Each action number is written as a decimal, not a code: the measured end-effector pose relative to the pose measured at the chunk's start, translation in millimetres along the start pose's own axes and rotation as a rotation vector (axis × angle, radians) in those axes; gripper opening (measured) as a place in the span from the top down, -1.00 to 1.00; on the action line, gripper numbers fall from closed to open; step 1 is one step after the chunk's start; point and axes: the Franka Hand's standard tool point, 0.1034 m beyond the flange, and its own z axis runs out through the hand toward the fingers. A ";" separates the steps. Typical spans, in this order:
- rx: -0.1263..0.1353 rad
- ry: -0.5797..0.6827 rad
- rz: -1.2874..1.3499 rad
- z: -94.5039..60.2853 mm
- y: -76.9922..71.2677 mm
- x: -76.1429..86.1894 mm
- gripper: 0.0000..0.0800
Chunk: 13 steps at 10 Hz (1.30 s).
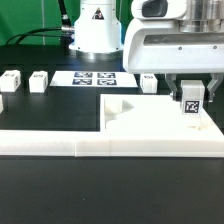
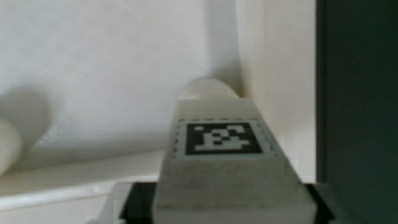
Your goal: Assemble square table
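Observation:
The white square slab (image 1: 150,115) lies flat at the exterior view's right, against the border rail. My gripper (image 1: 190,93) is shut on a white tagged leg post (image 1: 191,104) and holds it upright over the slab's near right corner; I cannot tell whether it touches the slab. In the wrist view the leg post (image 2: 222,140) fills the middle between the dark fingers (image 2: 150,202) of the gripper (image 2: 228,205), with the slab (image 2: 107,70) under it. Two loose leg posts (image 1: 11,80) (image 1: 38,80) stand at the far left, and another (image 1: 147,81) stands behind the slab.
The marker board (image 1: 95,77) lies at the back centre, in front of the robot base (image 1: 95,30). The long low white border rail (image 1: 60,143) runs along the front. A rounded white shape (image 2: 15,135) shows at the wrist view's edge.

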 end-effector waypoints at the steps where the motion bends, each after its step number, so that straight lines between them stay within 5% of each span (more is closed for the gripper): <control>1: 0.000 0.000 0.063 0.1 0.5 0.2 0.28; 8: 0.051 -0.062 1.021 1.4 3.9 -0.8 0.27; 13: 0.049 -0.075 1.358 2.4 0.3 -2.5 0.27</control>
